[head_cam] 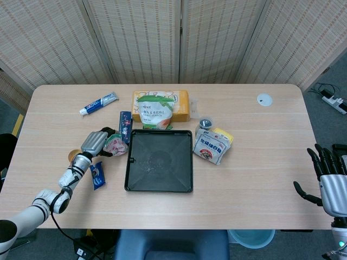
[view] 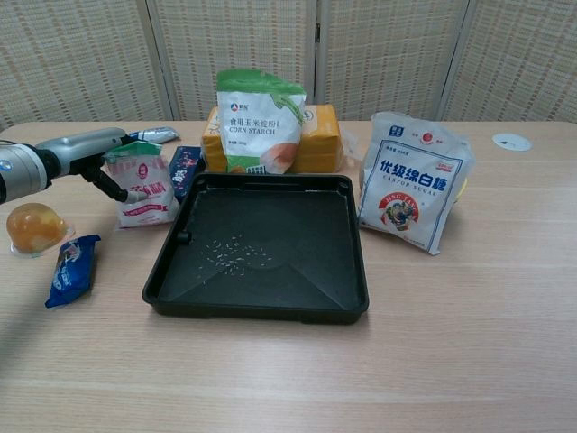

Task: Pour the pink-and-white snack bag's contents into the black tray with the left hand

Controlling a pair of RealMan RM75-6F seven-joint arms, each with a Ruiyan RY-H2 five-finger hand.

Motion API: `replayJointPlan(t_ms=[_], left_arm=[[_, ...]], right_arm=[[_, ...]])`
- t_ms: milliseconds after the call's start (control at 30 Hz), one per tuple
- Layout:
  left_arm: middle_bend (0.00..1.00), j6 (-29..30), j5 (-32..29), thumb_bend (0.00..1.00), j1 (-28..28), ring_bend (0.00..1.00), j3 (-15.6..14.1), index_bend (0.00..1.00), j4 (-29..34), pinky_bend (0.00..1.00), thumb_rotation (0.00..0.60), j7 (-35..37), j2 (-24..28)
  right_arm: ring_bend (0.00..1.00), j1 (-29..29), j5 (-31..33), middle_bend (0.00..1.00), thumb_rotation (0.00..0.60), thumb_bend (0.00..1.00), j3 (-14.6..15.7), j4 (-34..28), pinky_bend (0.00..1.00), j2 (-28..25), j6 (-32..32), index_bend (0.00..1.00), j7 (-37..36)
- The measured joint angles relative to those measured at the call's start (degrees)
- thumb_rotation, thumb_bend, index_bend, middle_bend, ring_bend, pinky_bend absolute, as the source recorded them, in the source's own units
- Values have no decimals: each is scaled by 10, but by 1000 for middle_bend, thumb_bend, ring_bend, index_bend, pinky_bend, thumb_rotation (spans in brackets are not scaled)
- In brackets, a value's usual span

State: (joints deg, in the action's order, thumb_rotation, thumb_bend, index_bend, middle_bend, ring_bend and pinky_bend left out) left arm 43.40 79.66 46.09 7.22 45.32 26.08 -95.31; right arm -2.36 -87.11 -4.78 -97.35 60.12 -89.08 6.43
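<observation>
My left hand (view: 86,153) was opening to release the pink-and-white snack bag (view: 144,185) upright beside the black tray (view: 261,311), where a few poured bits already lay.

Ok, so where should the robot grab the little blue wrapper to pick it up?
Pinch the blue wrapper across its narrow middle, coming straight down from above. It lies flat and long on the table, and the orange jelly cup crowds its far end.
</observation>
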Motion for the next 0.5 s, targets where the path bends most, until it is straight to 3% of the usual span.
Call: replayJointPlan(t_ms=[300, 500], left_arm=[[148, 9, 3, 376, -2, 51, -2, 45, 10, 259, 600, -7, 13], [127, 10, -7, 376, -5, 34, 3, 13, 48, 224, 600, -16, 43]], right_arm=[[14, 0, 0, 49, 413, 343, -1, 0, 0, -1, 0, 0, -1], [16, 0, -3, 50, 413, 344, -1, 1, 0, -1, -2, 0, -4]])
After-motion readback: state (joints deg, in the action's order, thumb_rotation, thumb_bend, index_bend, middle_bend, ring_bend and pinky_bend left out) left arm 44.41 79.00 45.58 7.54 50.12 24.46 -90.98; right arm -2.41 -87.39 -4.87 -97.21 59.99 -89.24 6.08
